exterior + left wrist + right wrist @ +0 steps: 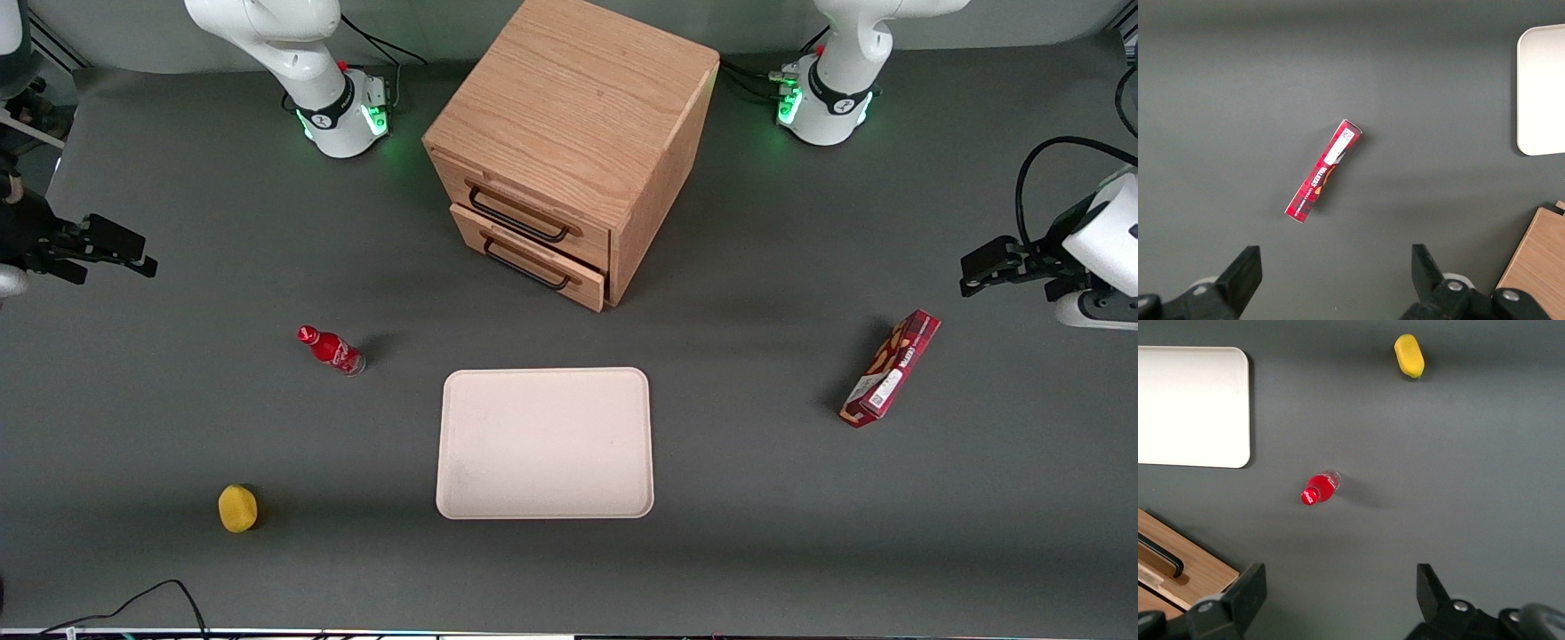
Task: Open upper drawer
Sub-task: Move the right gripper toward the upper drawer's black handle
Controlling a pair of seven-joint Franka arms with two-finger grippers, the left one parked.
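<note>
1. The black two-finger gripper (133, 253) hangs spread and empty at the working arm's end of the table, well apart from the boxy oak cabinet (578, 98).
2. The light oak upper drawer (524, 212) with its thin black handle (518, 216) sits closed; approach, grasp and pull all remain.

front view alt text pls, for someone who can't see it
A wooden cabinet stands on a grey table, its upper drawer shut. The open gripper hovers at the working arm's end, apart from it.

Your gray table (756, 498) carries the oak cabinet (569, 133), cream tray (544, 443), red bottle (332, 349), yellow lemon-like piece (237, 508), and red snack box (891, 368); the gripper (133, 252) hovers above the working arm's end.
</note>
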